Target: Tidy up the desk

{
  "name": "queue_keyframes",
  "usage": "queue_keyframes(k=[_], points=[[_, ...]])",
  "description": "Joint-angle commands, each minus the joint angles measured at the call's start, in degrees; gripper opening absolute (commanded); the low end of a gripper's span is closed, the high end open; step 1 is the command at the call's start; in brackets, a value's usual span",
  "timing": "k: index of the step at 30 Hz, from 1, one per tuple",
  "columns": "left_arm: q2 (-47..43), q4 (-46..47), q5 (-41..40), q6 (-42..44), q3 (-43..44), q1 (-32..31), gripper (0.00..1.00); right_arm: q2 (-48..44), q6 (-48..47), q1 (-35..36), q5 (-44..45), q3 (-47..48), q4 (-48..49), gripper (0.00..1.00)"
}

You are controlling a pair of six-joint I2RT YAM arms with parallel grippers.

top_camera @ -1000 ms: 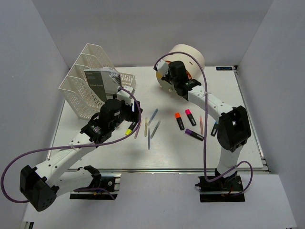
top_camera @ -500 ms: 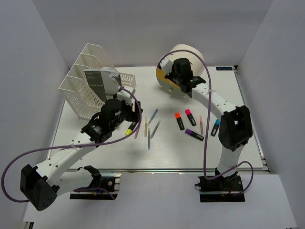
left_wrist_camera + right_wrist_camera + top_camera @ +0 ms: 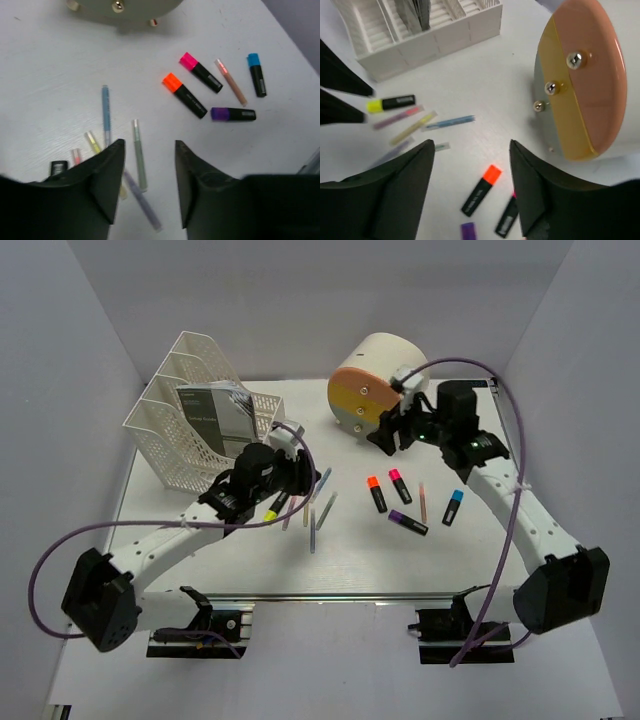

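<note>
The white desk (image 3: pixel 200 560) holds scattered stationery. Orange (image 3: pixel 376 493), pink (image 3: pixel 399 485), purple (image 3: pixel 407 522) and blue (image 3: pixel 452 507) highlighters lie right of centre, and a yellow highlighter (image 3: pixel 276 506) lies left of centre. Several thin pastel pens (image 3: pixel 312 510) lie in the middle. My left gripper (image 3: pixel 148 144) hovers open above the pens, with a green pen (image 3: pixel 139 161) and a purple pen (image 3: pixel 142 206) below its jaws. My right gripper (image 3: pixel 471 142) hangs open above the orange highlighter (image 3: pixel 481 190), just in front of the drawer unit (image 3: pixel 585 80). Neither gripper holds anything.
A white mesh file rack (image 3: pixel 195 420) with a dark booklet stands at the back left. The cream cylindrical drawer unit (image 3: pixel 375 390) with orange and yellow fronts lies at the back centre. Grey walls enclose the desk, and a metal rail (image 3: pixel 330 598) runs along its front edge.
My right gripper has opened and pulled away from the drawer unit's front, the arm swinging right. My left gripper has shifted right over the pens and its jaws have narrowed.
</note>
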Motion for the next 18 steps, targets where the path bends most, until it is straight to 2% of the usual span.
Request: queue_keyframes(k=[1,2,3,4,5,9,10,14,16,18], points=[[5.1,6.6,4.6,-8.1,4.9,0.0,0.51,-2.4,14.6,-6.3,-12.6,-4.8,2.1,0.65],[6.7,8.9,4.8,-9.1,5.9,0.0,0.44,-3.2,17.2,-8.9,-15.0,-6.6,3.5,0.40],[10.5,9.7,5.2,-10.1,8.6,0.0,0.40,-4.7,19.3,-11.7,-17.1,-8.3,6.5,0.27],[12.5,10.2,5.3,-12.4,10.2,0.0,0.37,-5.4,23.5,-12.9,-21.8,-12.1,8.4,0.07],[16.8,10.9,5.4,-13.3,11.9,0.5,0.30,-6.3,25.2,-15.4,-23.9,-13.4,10.0,0.00],[26.4,12.9,6.3,-19.0,20.0,1.1,0.24,-7.9,31.5,-21.2,-34.5,-20.2,18.1,0.00],[28.1,13.5,6.5,-21.1,22.4,1.7,0.25,-8.6,32.0,-24.1,-36.9,-21.1,20.0,0.03],[35.6,16.7,5.1,-25.3,28.1,2.4,0.40,-11.9,30.6,-26.9,-40.3,-22.0,19.0,0.35],[39.8,17.0,4.8,-27.0,30.5,2.9,0.51,-12.5,32.3,-28.1,-43.0,-23.1,21.2,0.39],[42.5,16.7,4.5,-28.0,35.0,2.9,0.55,-12.7,34.1,-29.1,-43.8,-24.4,23.6,0.41]])
